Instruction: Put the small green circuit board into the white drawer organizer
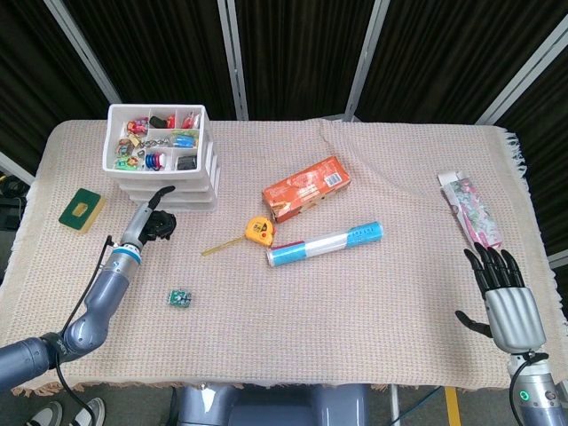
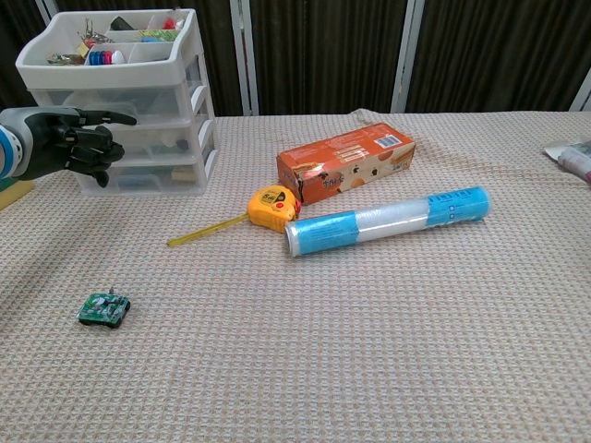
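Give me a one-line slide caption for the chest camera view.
Left hand hovers before the white drawer organizer; small green circuit board lies untouched on the table.

Light: bright, even, coming from overhead in both views
Shadows: soft and short, lying under the tube (image 2: pixel 386 221), box (image 2: pixel 345 163) and board (image 2: pixel 103 309)
Glare: mild sheen showing on the tube's clear wrap
Backdrop: curtains staying very dark, no detail
Focus: both views sharp; cloth (image 2: pixel 388 351) weave reading clearly
Distortion: slight bending at the head view's edges
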